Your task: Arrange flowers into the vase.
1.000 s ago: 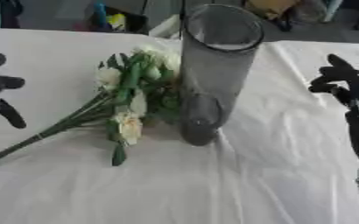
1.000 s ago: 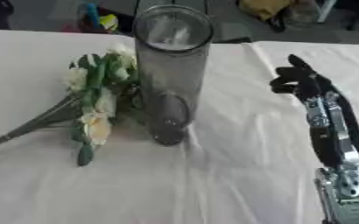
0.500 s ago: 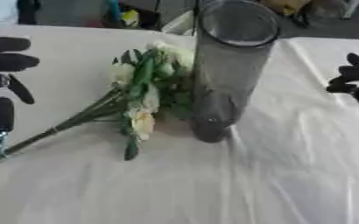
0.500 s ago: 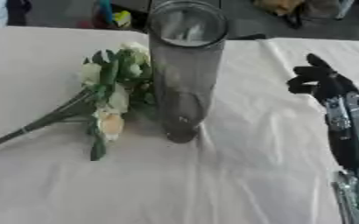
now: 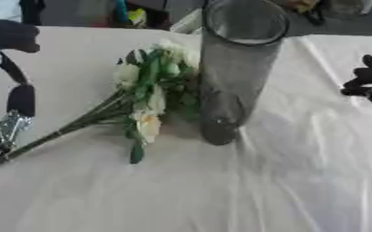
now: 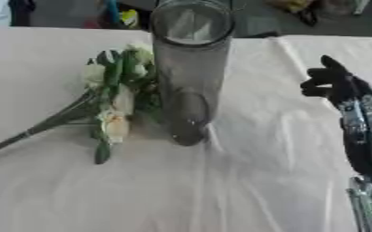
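While nothing is being held yet, the stem ends of the flowers (image 5: 145, 97) are lying nearest, trailing toward the left edge of the white tablecloth (image 5: 221, 190), with the left hand (image 5: 14, 68) hanging just above them, its dark fingers hooked downward but open and holding nothing. The blooms are fanning out farther back, pressing against the left side of the tall grey vase (image 6: 188, 72), which is standing upright and empty at mid-table. Off to the right, well apart from the vase, the right hand (image 6: 332, 84) is hovering with fingers curled, also gripping nothing.

The risk I am seeing lies in that contact: since the flower heads are resting against the glass, dragging the bunch sideways could be nudging the tall, narrow vase over, especially on cloth that is wrinkling. A grab low on the stems could also be letting the heavy heads droop and miss the opening.
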Motion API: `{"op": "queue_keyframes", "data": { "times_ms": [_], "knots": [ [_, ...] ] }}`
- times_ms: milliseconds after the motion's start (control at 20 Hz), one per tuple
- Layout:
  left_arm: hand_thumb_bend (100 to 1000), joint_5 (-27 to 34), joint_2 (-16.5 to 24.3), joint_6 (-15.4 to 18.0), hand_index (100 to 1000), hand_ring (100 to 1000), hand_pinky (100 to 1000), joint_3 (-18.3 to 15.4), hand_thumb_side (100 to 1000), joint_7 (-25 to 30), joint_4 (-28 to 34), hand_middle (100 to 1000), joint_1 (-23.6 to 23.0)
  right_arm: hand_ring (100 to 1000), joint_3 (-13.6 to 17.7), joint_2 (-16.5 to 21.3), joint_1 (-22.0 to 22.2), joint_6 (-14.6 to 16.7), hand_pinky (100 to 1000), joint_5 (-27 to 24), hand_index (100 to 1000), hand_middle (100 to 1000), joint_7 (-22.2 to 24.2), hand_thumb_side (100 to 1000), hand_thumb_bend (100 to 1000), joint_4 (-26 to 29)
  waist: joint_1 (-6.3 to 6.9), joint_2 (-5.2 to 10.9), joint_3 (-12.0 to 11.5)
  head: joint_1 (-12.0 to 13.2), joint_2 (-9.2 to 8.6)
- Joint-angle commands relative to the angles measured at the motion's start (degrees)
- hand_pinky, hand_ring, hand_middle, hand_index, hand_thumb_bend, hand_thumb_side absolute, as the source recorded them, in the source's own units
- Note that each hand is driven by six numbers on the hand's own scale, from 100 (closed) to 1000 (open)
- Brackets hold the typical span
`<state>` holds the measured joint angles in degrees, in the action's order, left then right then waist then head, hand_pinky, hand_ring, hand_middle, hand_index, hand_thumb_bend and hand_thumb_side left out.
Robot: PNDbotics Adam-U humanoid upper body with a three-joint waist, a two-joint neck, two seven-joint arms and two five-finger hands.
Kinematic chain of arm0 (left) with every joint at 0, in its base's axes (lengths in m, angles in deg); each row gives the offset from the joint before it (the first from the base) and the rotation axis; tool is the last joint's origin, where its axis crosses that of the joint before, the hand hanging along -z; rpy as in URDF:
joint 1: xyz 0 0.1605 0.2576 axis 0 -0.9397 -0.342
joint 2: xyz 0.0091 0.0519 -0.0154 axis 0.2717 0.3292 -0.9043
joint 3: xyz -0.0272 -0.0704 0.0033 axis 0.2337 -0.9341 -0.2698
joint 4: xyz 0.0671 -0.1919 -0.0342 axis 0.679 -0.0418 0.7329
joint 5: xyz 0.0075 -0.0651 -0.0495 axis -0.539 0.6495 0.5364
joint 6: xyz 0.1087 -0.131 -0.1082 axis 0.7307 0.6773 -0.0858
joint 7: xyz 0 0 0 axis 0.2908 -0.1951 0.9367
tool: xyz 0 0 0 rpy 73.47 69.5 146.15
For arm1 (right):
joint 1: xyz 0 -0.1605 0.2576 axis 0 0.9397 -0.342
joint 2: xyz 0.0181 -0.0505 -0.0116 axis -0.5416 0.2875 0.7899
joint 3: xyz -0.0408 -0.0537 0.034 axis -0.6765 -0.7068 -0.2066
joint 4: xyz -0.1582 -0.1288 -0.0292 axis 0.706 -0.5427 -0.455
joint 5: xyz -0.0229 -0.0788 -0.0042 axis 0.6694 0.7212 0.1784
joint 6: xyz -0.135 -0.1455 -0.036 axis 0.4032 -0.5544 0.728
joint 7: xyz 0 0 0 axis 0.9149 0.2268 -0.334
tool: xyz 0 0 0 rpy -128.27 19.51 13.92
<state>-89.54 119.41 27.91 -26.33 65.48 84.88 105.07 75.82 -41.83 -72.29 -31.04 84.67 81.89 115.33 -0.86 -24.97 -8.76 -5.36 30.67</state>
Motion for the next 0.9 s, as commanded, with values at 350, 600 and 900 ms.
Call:
{"op": "queue_keyframes", "data": {
  "times_ms": [350,600,900],
  "knots": [
    [100,-11.25,5.28,-3.84,913,800,566,2.82,380,9.17,0.97,819,3.9,1000,-0.2,1.51,-0.1,0.06,685,-0.49,770,588,0.23,981,100,1.12,1.0,2.0,0.62,-1.23,-0.56],
    [100,-15.03,7.42,-2.79,949,843,608,4.34,390,16.72,-1.79,861,6.39,1000,-0.36,1.61,-0.01,0.14,685,-0.53,770,588,0.44,981,100,1.12,1.18,1.98,1.23,-1.01,-1.02],
    [100,-15.05,8.8,-1.21,1000,897,655,5.88,510,21.59,-7.72,929,9.46,1000,-0.6,1.66,0.1,0.2,686,-0.55,770,588,0.79,981,100,1.12,1.4,1.88,1.88,-0.64,-1.23]
  ]
}}
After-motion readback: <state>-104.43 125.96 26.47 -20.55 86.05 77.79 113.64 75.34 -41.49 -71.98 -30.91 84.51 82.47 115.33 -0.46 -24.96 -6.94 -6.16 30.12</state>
